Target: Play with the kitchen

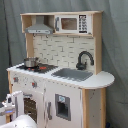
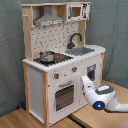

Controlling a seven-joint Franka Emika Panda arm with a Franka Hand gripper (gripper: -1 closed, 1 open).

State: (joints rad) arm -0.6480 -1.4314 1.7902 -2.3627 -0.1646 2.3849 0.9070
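The kitchen (image 1: 60, 75) (image 2: 60, 60) is a tall white and light-wood toy unit, seen in both exterior views. It has a tile-patterned back, a grey range hood (image 1: 40, 28) (image 2: 50, 21), a black faucet (image 1: 84, 59) (image 2: 75, 39), a sink (image 1: 72, 74) (image 2: 83, 50) and a stove (image 1: 41, 67). A small metal pot (image 1: 31, 62) (image 2: 47, 56) stands on the stove. My gripper (image 1: 10, 103) (image 2: 84, 81) is in front of the lower cabinets, close to the right of the windowed oven door (image 2: 64, 96) (image 1: 30, 104). Whether it touches the kitchen is unclear.
A toy microwave (image 1: 70, 23) (image 2: 75, 11) sits on the top shelf. A rounded white counter end (image 1: 102, 78) sticks out beside the sink. The kitchen stands on a wooden table (image 2: 15, 119). A dark curtain (image 1: 115, 45) hangs behind. My white arm (image 2: 102, 97) reaches in from the second exterior view's lower right.
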